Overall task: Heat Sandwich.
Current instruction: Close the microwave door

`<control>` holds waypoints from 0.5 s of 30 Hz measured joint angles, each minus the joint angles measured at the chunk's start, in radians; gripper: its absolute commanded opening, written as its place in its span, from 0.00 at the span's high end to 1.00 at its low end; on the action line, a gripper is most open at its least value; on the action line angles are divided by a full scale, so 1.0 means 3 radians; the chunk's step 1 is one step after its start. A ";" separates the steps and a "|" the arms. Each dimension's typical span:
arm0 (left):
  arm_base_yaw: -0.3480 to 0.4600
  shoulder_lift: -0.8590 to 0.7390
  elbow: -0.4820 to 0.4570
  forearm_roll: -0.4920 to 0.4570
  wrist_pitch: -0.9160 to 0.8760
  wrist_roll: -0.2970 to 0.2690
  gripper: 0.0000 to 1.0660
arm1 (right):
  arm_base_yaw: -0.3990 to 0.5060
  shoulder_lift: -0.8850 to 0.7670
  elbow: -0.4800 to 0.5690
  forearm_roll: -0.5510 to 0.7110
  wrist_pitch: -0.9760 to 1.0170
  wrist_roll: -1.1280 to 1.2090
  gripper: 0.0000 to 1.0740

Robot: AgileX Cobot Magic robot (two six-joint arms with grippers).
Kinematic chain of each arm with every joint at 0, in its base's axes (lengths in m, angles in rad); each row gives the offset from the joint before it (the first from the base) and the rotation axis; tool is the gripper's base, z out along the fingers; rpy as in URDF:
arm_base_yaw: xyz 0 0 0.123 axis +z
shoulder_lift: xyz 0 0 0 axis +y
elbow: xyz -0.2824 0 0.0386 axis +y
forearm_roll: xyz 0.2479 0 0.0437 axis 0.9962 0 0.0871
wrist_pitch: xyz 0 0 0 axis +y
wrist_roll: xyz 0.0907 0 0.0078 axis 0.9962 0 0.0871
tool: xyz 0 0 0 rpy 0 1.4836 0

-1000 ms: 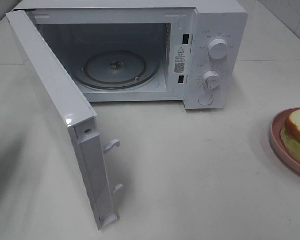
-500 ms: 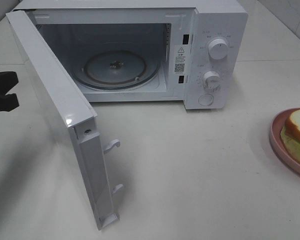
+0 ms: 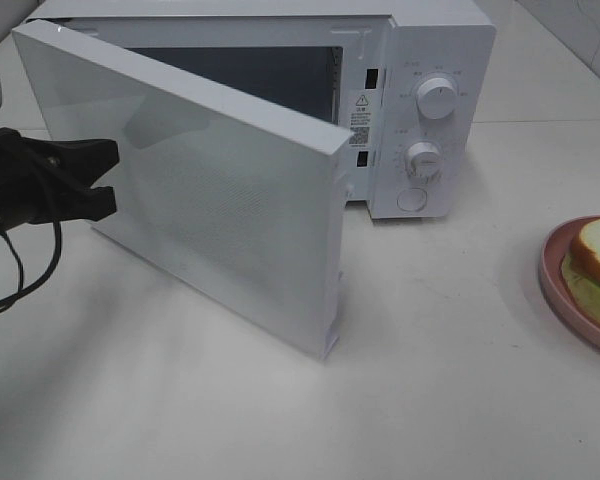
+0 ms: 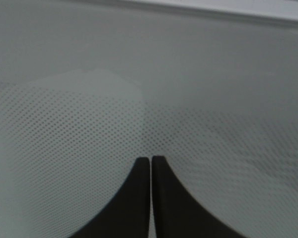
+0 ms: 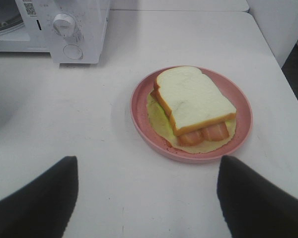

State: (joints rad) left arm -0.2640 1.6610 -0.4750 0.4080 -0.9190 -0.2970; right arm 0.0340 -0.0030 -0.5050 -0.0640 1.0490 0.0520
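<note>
The sandwich (image 5: 193,101) lies on a pink plate (image 5: 139,106) on the white worktop (image 3: 440,380), off to the knob side of the microwave (image 3: 435,110), apart from it. The left pincer (image 4: 151,161), tips pressed together and empty, meets the half-swung door (image 3: 220,220). The right pincer (image 5: 146,191) hangs wide before the plate.

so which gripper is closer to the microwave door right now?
Left. The left gripper, shut, is right against the microwave door's outer face. The right gripper, open, hangs over the table near the sandwich, well off to the side.
</note>
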 measured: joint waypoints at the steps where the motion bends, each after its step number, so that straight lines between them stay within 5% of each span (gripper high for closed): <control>1: -0.0090 0.0037 -0.0050 -0.0033 0.0017 0.0000 1.00 | 0.0000 0.0000 0.0000 0.0000 0.0000 -0.0003 0.30; 15: -0.0667 0.0233 -0.0410 -0.0447 0.0323 0.0000 1.00 | 0.0000 0.0000 0.0000 0.0000 0.0000 -0.0003 0.30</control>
State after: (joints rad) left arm -0.4640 1.7310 -0.5980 0.2740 -0.8220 -0.2970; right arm 0.0340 -0.0030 -0.5050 -0.0640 1.0490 0.0510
